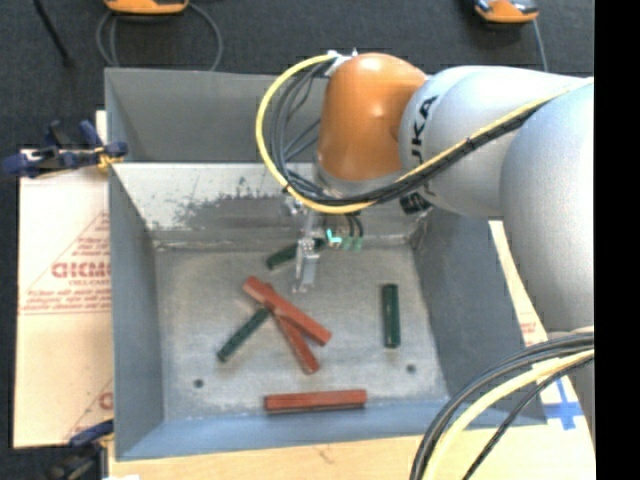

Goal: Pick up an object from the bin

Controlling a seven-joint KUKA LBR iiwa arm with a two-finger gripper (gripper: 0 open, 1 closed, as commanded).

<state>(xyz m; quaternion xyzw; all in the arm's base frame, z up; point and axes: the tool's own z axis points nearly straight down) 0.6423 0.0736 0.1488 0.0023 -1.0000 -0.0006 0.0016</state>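
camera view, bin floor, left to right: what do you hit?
Slanted green stick → crossed red sticks → upright green stick. Left out: the red bar at the near wall and the short green stick by the claw, since both overlap the red pair sideways.

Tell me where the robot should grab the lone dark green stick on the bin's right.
Probably at its middle, coming straight down and closing across its narrow width: the dark green stick lies flat and alone, with bare bin floor along both long sides.

Dark floor (300, 13) — soft, even light
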